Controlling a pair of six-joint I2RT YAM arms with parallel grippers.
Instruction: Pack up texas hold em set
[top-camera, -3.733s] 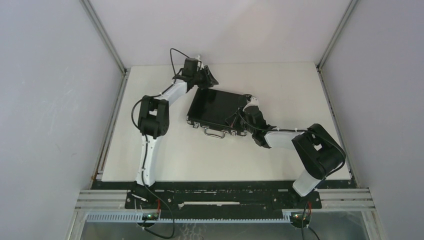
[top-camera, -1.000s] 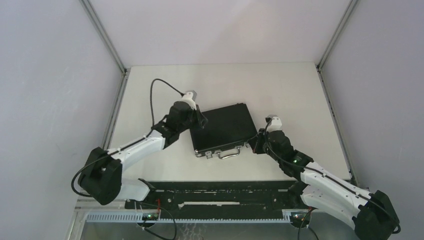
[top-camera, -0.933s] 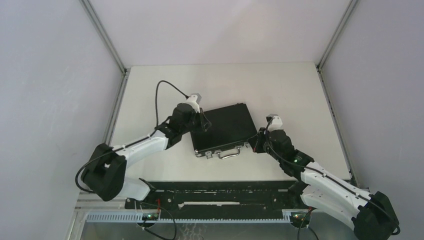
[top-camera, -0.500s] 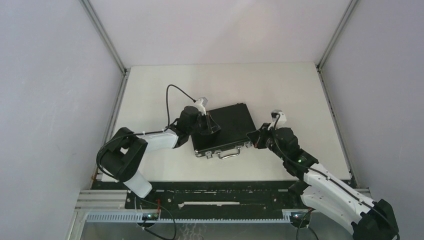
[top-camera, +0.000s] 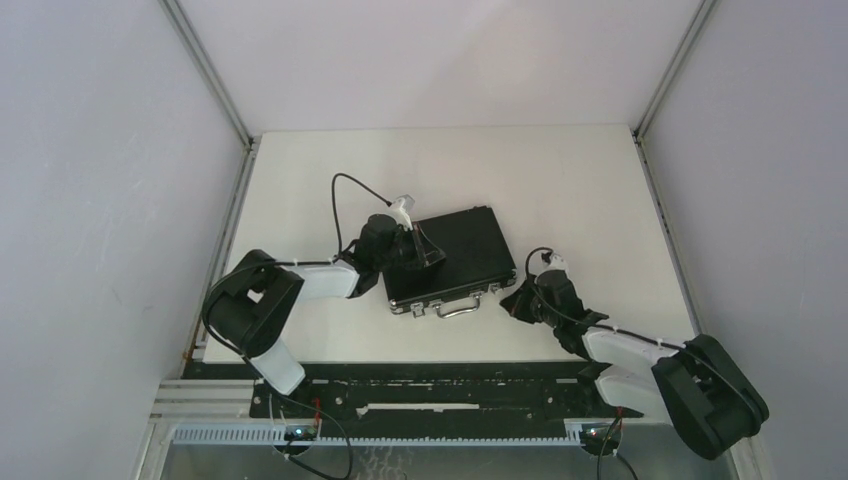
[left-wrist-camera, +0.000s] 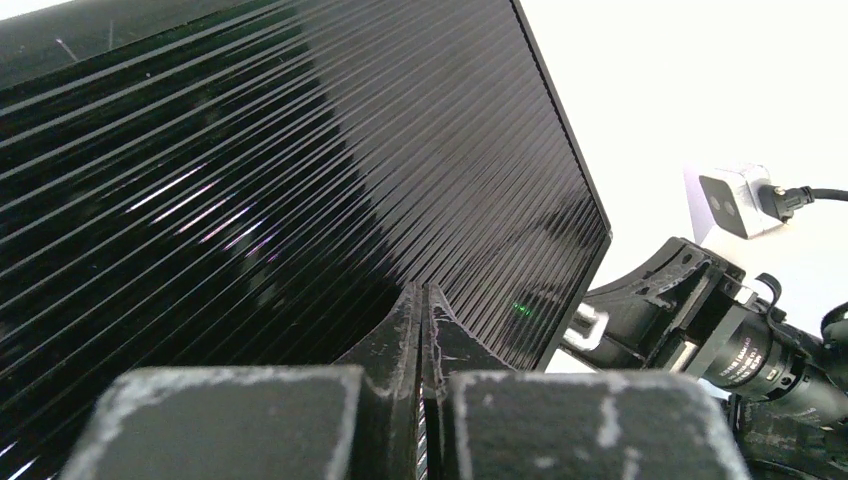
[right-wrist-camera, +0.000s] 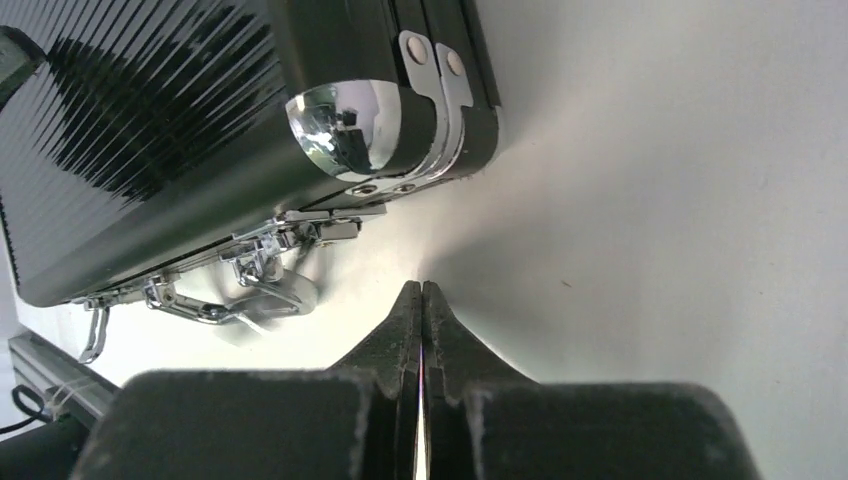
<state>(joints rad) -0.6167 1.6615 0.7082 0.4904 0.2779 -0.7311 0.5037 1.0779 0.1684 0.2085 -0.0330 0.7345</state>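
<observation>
Left gripper, fingers clenched empty, reaches over the briefcase lid at frame centre. Right gripper, likewise clenched, sits low beside its lower-right corner

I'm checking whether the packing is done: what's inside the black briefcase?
Nothing inside shows: the briefcase lies closed, which hides any contents. On top, only the left gripper, fingers together, is above its ribbed surface.

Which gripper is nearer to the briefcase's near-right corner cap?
Right. The right gripper, shut, sits low over the table just off that corner cap. The left gripper, also shut, is over the briefcase lid, toward its opposite side.
</observation>
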